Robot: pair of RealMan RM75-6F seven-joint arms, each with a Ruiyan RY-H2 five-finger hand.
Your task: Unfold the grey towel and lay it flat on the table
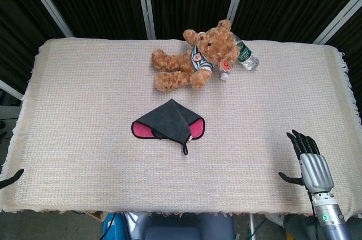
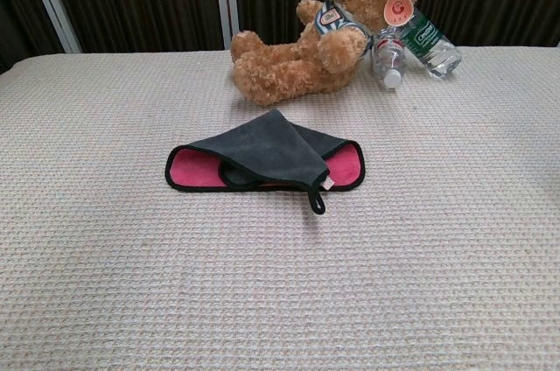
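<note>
Head view: grey towel [image 1: 168, 120] lies folded mid-table, pink underside showing at both lower corners, long axis running left-right, hanging loop toward the near edge. Right hand [image 1: 308, 161] hovers at the near right edge, fingers spread, holding nothing; towel lies forward and to its left, well apart. Left hand [image 1: 11, 179] shows only as a dark tip at the near left edge; its state cannot be told. Neither hand looks clearly nearer.

Chest view: no hand visible. Towel sits centred, near side of the teddy bear [image 2: 328, 30] and bottle [image 2: 426, 41], apart from both.
</note>
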